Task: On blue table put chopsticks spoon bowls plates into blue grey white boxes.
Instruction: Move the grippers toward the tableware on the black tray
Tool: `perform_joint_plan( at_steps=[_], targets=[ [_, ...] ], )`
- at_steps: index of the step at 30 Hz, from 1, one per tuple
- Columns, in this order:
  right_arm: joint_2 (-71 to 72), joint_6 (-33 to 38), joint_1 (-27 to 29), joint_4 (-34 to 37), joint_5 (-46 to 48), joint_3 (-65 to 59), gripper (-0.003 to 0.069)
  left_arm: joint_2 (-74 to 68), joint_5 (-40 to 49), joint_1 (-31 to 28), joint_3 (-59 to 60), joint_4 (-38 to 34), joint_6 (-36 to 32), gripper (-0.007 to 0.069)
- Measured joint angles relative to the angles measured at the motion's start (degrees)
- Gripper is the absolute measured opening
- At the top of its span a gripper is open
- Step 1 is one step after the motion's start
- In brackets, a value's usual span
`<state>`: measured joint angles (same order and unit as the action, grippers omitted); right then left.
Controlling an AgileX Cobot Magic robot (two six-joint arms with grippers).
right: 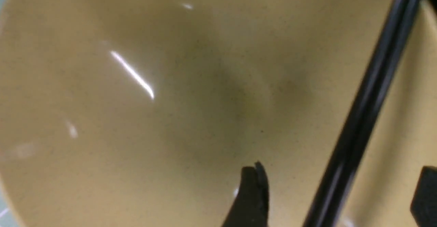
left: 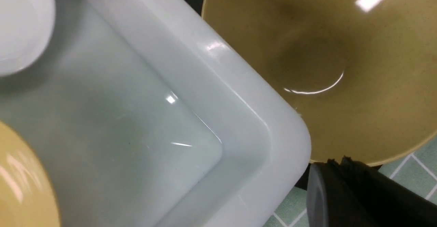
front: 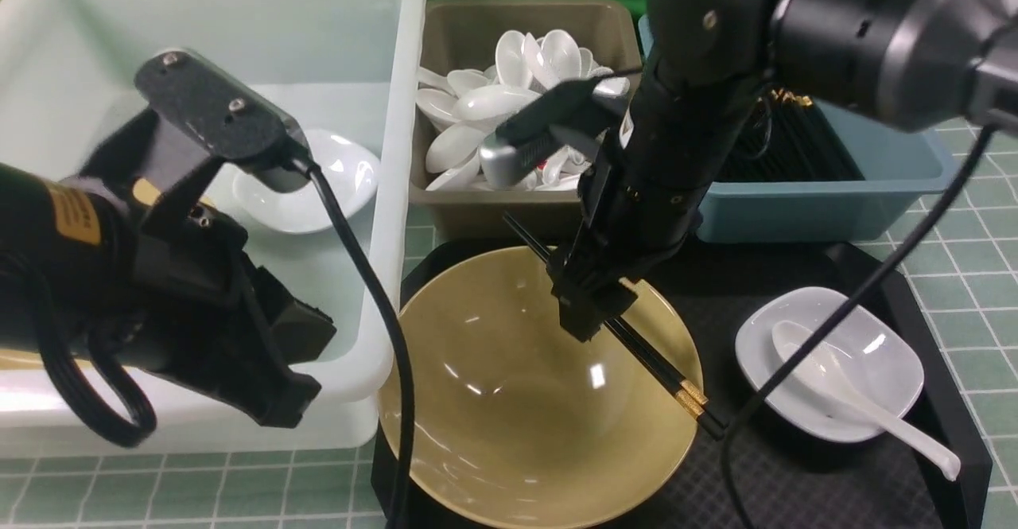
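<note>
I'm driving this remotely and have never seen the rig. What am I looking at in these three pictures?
It is a two-armed robot. The wide picture looks forward from between its arms; the other two come from wrist cameras. The left end effector, shut and empty, hangs by the white tub. The right end effector stands open astride the chopsticks lying across the yellow bowl, not gripping them. A spoon rests in a white dish on the black tray.
</note>
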<state>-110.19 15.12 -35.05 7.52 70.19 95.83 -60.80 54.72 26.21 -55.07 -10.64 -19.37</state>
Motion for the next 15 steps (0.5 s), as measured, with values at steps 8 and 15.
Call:
perform_joint_plan(
  at_steps=[8, 15],
  targets=[
    [-3.2, -1.5, 0.0, -3.0, 0.0, 0.0, 0.0515, 0.0, -1.9, 0.0, 0.0, 0.0, 0.0, -0.0013],
    [-3.5, -1.4, -0.1, -2.4, 0.0, 0.0, 0.0306, 0.0, -3.2, 0.0, 0.0, 0.0, 0.1, -0.0013]
  ],
)
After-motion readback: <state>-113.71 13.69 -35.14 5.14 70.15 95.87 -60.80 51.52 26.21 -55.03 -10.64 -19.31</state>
